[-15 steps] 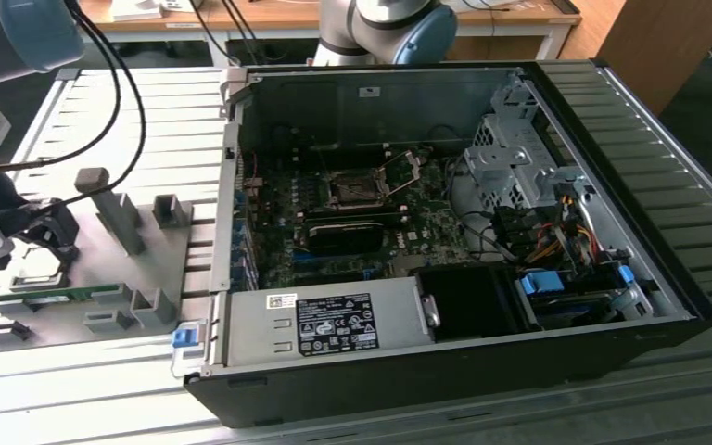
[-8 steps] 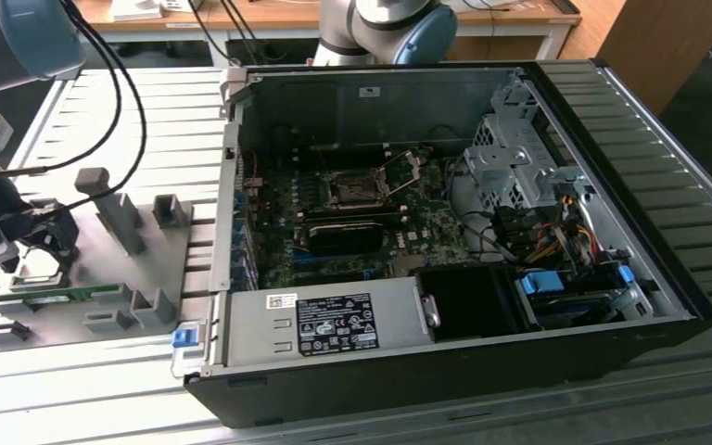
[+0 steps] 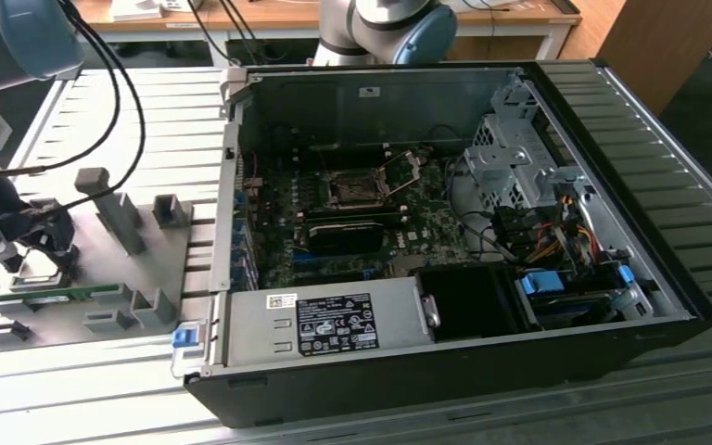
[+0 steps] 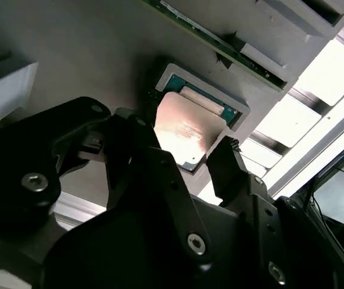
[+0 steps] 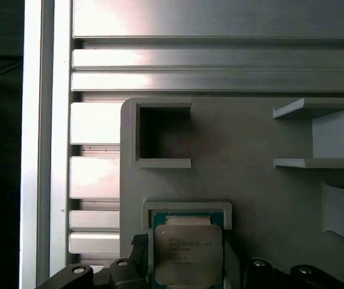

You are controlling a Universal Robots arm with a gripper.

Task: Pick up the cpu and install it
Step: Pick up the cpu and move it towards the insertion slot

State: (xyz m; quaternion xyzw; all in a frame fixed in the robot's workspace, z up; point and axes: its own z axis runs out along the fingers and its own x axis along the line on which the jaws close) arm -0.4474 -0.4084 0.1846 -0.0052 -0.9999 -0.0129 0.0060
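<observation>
Seemingly in its pocket — the cpu (square, silvery-grey top).

The end effector partly hides the cpu.

Strong glare washes the cpu top in the second wrist view. Counter slats bright; computer case interior dim.
</observation>
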